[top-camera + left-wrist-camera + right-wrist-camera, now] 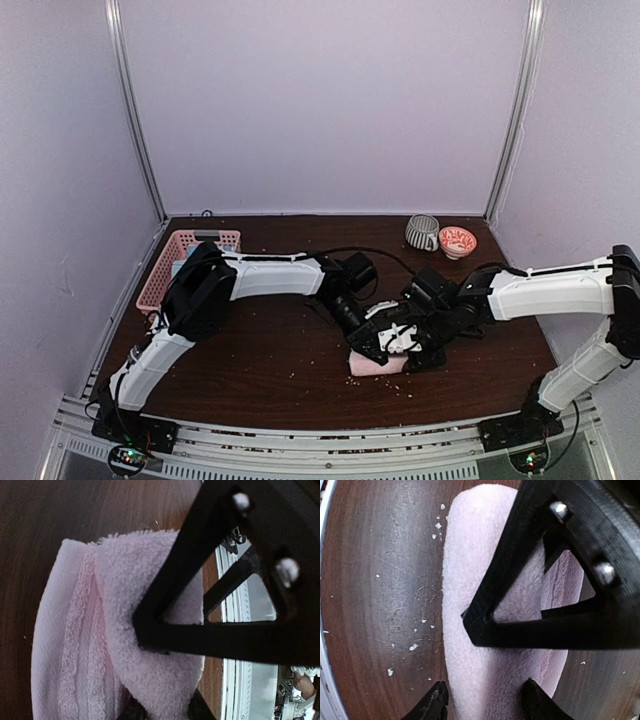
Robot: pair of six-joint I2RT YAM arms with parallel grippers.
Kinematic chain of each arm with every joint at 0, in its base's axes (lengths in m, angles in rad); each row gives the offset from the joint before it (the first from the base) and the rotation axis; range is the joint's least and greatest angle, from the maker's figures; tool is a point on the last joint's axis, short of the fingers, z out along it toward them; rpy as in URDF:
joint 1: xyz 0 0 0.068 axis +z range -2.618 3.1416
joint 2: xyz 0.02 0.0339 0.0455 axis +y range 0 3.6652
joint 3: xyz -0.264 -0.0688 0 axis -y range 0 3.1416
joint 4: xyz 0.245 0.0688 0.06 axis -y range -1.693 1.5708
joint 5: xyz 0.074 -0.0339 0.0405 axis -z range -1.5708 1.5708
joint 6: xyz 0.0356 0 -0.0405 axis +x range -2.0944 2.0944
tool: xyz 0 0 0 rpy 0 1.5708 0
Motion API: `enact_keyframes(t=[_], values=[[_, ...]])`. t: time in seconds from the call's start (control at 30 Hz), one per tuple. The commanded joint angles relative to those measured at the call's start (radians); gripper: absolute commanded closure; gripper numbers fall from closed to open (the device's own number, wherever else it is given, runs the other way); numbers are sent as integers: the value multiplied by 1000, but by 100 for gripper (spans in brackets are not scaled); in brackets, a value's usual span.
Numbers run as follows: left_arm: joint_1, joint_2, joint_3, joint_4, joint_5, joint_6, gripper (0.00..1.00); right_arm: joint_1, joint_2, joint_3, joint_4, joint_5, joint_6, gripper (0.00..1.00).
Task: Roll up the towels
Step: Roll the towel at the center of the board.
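Pink towel (378,365): terry cloth, lying on the table toward the front and middle, right under both grippers. It is bunching into a thick, loose roll, with one fluffy flap lifting off it.
Left gripper (373,345): reaching in from the left and coming down on the towel's left end. Its black fingers (165,640) are pinching the raised flap between them, so the cloth is bulging out on both sides of the tip.
Right gripper (408,345): leaning in from the right, just beside the left one. Its fingers (485,625) are sitting partly apart and straddling the rounded roll, one on each side of it. I cannot tell whether they are actually squeezing the cloth or only resting against it.
Table (260,360): dark brown wood, carrying a scatter of pale crumbs around the towel.
Basket (160,270): pink plastic lattice, sitting at the far left of the table, well apart from the towel. The left arm is partly hiding it, and something pale blue is showing inside.
Striped mug (421,232): standing upright at the back right.
Bowl (457,241): red-and-white patterned, sitting just beside the mug on its right.
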Motion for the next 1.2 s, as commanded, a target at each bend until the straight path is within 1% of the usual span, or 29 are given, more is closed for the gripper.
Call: enact_keyframes(t=[0.0, 0.07, 0.17, 0.3, 0.37, 0.5, 0.6, 0.67, 0.73, 0.77, 0.8, 0.83, 0.9, 0.97, 1.03, 1.13, 1.17], values=[[21, 28, -54, -79, -132, 14, 78, 7, 68, -36, 45, 88, 46, 56], [31, -17, -90, -52, -151, 12, 74, 0, 100, -22, 31, 93, 53, 62], [51, -77, -145, -25, -214, 8, 63, -21, 133, 3, -1, 56, 46, 70], [77, -211, -273, 69, -375, -11, 54, -68, 178, 42, -48, -10, 35, 74], [91, -291, -352, 125, -422, -23, 51, -113, 211, 79, -83, -56, 20, 75], [123, -446, -461, 227, -508, -68, 47, -202, 301, 180, -179, -175, -20, 77], [144, -536, -512, 259, -637, -88, 46, -256, 381, 273, -265, -260, -36, 78], [146, -620, -574, 318, -716, -77, 46, -283, 444, 341, -331, -311, -43, 78], [140, -717, -659, 410, -752, -59, 46, -307, 508, 408, -389, -344, -43, 78], [129, -766, -700, 462, -778, -39, 31, -317, 535, 438, -414, -359, -41, 78], [104, -812, -745, 530, -820, 3, 6, -325, 558, 465, -434, -372, -40, 78], [70, -854, -787, 578, -868, 58, 2, -332, 580, 485, -453, -383, -37, 78], [-2, -915, -854, 660, -943, 163, 2, -343, 614, 516, -479, -400, -33, 78], [-55, -925, -872, 685, -963, 233, 2, -353, 650, 538, -493, -415, -24, 78], [-95, -890, -858, 691, -1000, 252, 2, -358, 675, 560, -513, -427, -19, 78], [-142, -796, -792, 639, -987, 298, 2, -366, 702, 584, -523, -429, -4, 78], [-162, -762, -765, 619, -986, 330, 5, -368, 708, 591, -525, -430, -1, 78]])
